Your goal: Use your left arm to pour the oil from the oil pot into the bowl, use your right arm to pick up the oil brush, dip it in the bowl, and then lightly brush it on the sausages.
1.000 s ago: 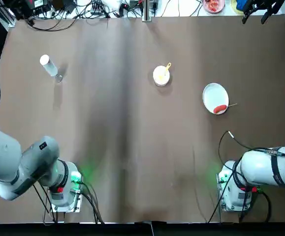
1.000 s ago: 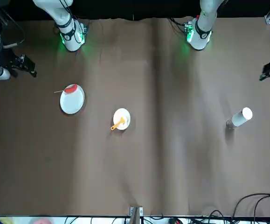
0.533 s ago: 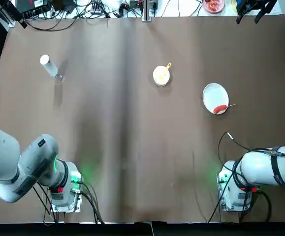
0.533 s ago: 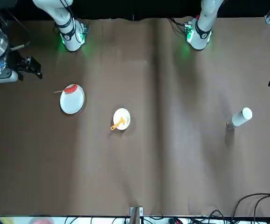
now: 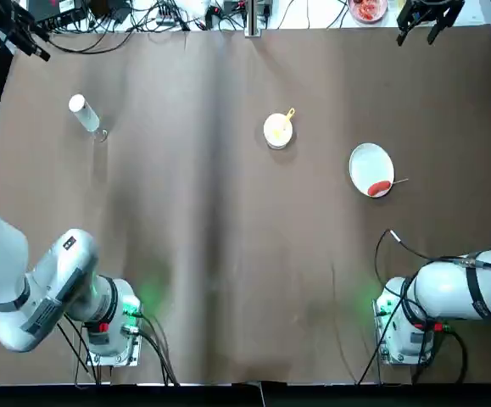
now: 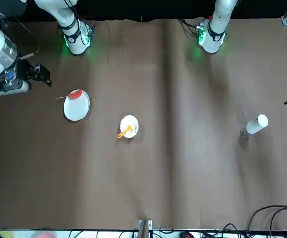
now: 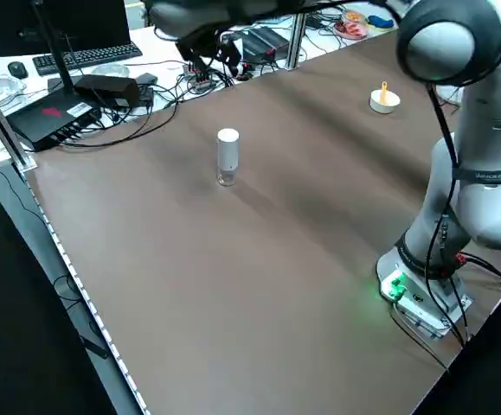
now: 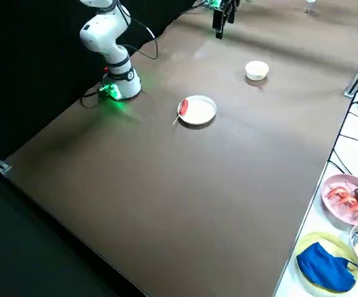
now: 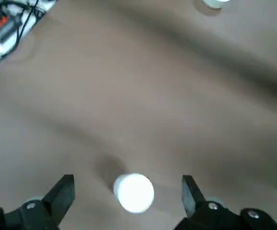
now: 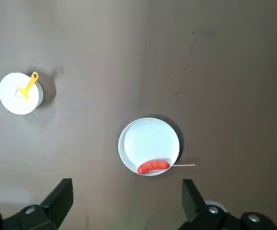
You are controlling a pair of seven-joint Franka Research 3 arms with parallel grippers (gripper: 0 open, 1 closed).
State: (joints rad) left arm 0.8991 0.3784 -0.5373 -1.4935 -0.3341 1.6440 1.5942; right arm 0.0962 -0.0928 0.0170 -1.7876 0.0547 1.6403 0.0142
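While the left hand [image 9: 128, 179] hangs open and empty above the tabletop [image 7: 233, 303], the oil pot [image 9: 135, 193] stands upright below it, its white cap facing up and its long axis vertical. Seen from that hand, the cap shows between the two spread fingers but beyond their reach, so the coming move looks to be mostly a descent, with a small alignment before closing round the body. The left hand is plainly the nearer of the two. A knock off centre could tip so slender a bottle, I would judge; pouring has yet to begin

To the left hand's right, towards the other hand, sits the bowl [image 5: 278, 131], with the oil brush [image 10: 28, 86] leaning in it, orange-yellow handle over the rim. The right hand [image 10: 127, 181] is also open and empty, raised above the tabletop on its own side; the white plate [image 5: 371, 168] lies below it, carrying the red sausage [image 10: 153, 166] with its thin stick [image 10: 183, 165] poking past the rim. The bowl is to that hand's left

Under both hands the surface is brown and softly creased, with dull streaks of shade. Ahead of them, past the far edge, are tangled cables [image 5: 164, 15], a keyboard [image 7: 86, 58] and, on the right hand's side, a pink plate of food [image 8: 350, 199]
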